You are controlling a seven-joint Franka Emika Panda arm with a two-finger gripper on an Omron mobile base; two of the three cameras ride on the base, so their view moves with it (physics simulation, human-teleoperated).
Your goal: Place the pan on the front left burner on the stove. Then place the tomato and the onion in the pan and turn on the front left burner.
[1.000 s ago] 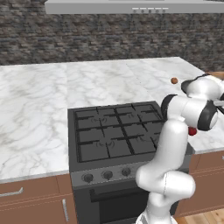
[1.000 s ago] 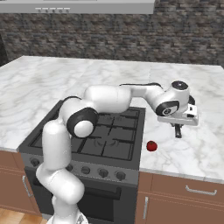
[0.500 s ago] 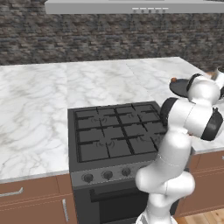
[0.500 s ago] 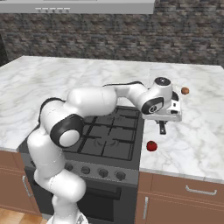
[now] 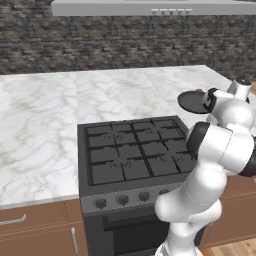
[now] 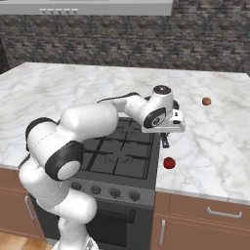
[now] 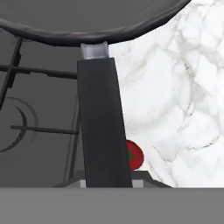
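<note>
While the two-finger gripper [image 6: 165, 141] shows on both sides of the handle at the bottom of the hand view, its jaws are drawn narrow on the thin straight dark handle [image 7: 103, 127] of the round shallow dark grey frying pan [image 5: 192, 101], which is carried in the air (no part of it rests on a grate). In the hand view the handle runs straight up the middle of the frame to the pan's rim along the top, so the pan's long axis lies directly ahead of the hand. In the left base view the pan hangs at the right of the frame, over the marble counter [image 5: 45, 130] just beyond the right edge of the dark grey gas stove [image 5: 132, 155]. The front left burner [image 5: 107, 170] lies lower and well to the left, so the carry likely must sweep across the grates. The small glossy red tomato [image 6: 169, 163] sits on the counter just below the hand in the right base view; the tan-brown onion [image 6: 206, 101] lies toward the upper right.
</note>
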